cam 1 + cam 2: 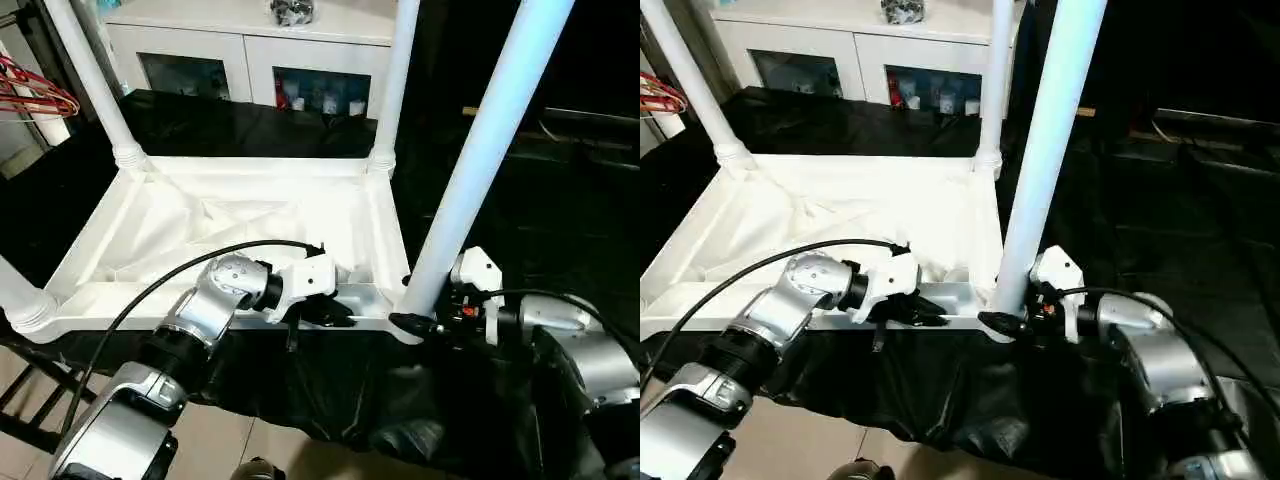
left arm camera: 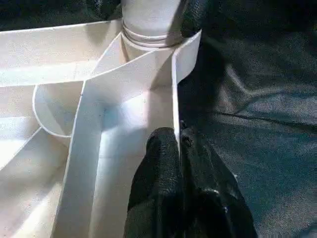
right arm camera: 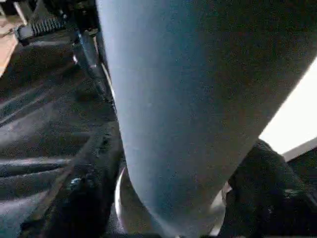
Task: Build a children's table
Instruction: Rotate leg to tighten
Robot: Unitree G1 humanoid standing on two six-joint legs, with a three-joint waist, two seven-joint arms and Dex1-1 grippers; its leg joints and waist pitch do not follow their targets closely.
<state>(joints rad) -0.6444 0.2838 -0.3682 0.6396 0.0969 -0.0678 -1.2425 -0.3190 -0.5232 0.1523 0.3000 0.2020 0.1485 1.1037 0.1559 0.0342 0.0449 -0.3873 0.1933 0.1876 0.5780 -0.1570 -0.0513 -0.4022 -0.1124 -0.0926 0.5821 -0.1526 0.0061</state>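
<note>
Table top (image 1: 250, 225) upside down on black-draped desk (image 1: 560, 230). Left tool (image 2: 179, 148) pinches its near rim wall. Right tool (image 3: 163, 198) straddles near-right corner leg (image 1: 480, 150); grip unclear.

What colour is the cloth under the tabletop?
Black; the cloth under the tabletop shows best in the left eye view.

White table top (image 1: 250, 215), white legs (image 1: 490, 150), black cloth (image 1: 560, 220)
</note>
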